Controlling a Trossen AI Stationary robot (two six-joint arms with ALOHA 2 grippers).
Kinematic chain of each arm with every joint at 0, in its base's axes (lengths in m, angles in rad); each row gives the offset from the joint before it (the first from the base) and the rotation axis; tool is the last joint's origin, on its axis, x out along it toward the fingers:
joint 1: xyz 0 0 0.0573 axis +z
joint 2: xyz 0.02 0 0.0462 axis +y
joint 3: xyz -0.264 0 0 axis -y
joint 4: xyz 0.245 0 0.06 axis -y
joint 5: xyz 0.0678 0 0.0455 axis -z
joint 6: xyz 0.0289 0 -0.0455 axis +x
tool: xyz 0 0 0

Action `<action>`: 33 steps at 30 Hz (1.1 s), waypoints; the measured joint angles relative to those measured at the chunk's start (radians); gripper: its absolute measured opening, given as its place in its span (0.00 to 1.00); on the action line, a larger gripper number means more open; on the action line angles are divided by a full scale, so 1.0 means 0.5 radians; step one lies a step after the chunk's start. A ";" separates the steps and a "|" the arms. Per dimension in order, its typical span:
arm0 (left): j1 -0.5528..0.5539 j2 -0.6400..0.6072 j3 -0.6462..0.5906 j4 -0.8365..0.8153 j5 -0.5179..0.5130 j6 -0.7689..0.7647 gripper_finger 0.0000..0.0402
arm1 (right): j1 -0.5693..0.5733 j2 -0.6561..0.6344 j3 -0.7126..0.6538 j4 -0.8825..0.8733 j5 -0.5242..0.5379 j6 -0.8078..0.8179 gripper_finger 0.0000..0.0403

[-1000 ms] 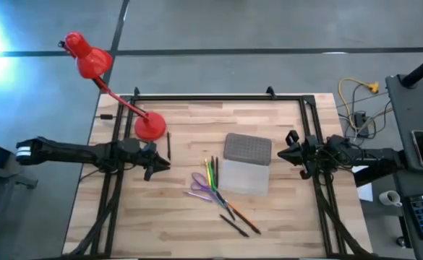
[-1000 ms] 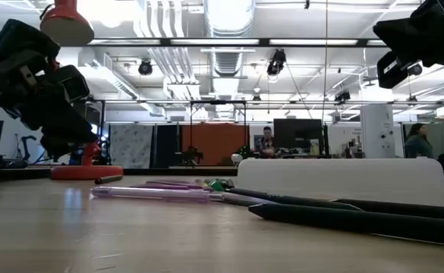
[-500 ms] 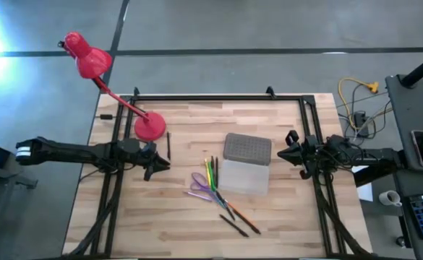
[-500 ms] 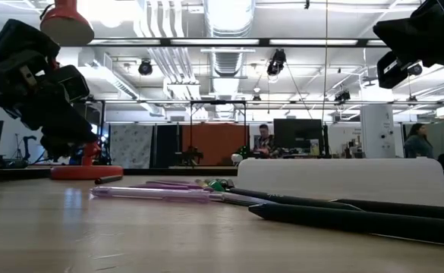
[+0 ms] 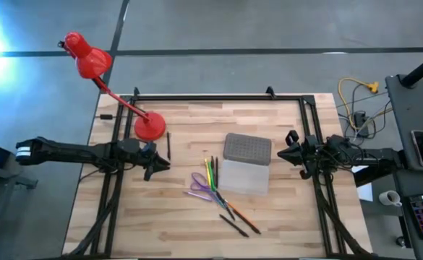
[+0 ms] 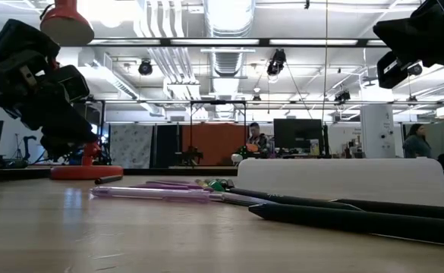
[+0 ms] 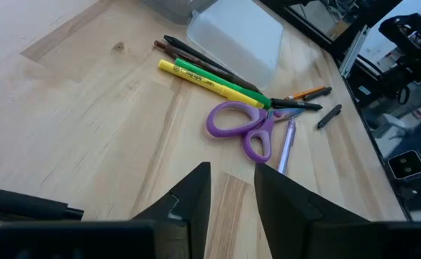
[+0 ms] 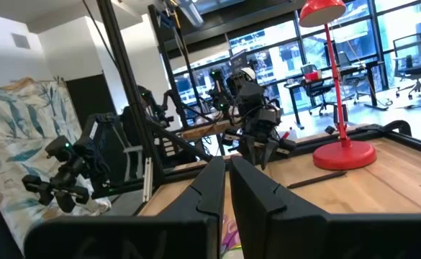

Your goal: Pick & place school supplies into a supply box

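Two arms, both idle above the pale wooden butcher-block desk point(image 5: 175, 224), nothing carried by either. Left end effector point(image 5: 160, 165) hovers near the round base of the red desk lamp point(image 5: 150, 127), fingers a little apart, aimed toward the supplies. Right end effector point(image 5: 285, 152) hangs just off the box's far side, fingers pressed together.

Supplies lie in a loose bundle mid-desk: purple-handled scissors point(image 7: 245, 126), yellow pencil point(image 7: 210, 81), green pencil point(image 7: 221, 74), orange pencil point(image 7: 307, 93), thin purple pen point(image 7: 285, 144), short black pen point(image 7: 329, 116). One more dark pen point(image 5: 168, 145) lies apart, beside the lamp base.

Small translucent plastic supply box point(image 5: 245, 176) sits touching the bundle's edge; its grey dotted lid point(image 5: 247, 148) lies at the box's far end, whether on or beside it I cannot tell.

Risks, as I judge them: pencils overlap the scissors, so a pinch may drag neighbours or roll one away. Thin shafts lie flat; fingertips could scrape wood and miss. A left-arm swing could clip the lamp base. If the lid partly covers the box, a drop could bounce out.
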State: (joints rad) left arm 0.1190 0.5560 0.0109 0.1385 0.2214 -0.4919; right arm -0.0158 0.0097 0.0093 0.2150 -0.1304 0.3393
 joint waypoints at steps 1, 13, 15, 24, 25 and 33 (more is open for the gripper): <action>0.000 0.000 0.000 0.000 0.000 0.000 0.23 | 0.001 0.001 0.000 0.021 0.027 -0.005 0.04; 0.000 0.000 0.001 0.000 -0.003 0.000 0.23 | -0.004 0.843 -0.001 0.100 0.133 1.308 0.04; 0.000 0.000 0.003 0.004 -0.079 0.005 0.23 | -0.007 1.007 0.003 0.318 0.121 1.426 0.04; 0.003 -0.005 0.005 0.896 -0.916 -1.753 0.23 | -0.008 1.435 0.001 0.791 0.876 1.863 0.04; 0.001 -0.010 0.005 0.961 -1.013 -1.849 0.23 | -0.011 1.452 -0.001 0.793 0.997 1.934 0.04; 0.000 -0.014 0.005 1.064 -1.730 -1.977 0.23 | -0.077 1.557 0.001 1.282 1.584 2.129 0.04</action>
State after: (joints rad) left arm 0.1192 0.5489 0.0135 0.6703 -0.6436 -1.4802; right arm -0.0542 0.7884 0.0097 0.8559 0.6618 1.4039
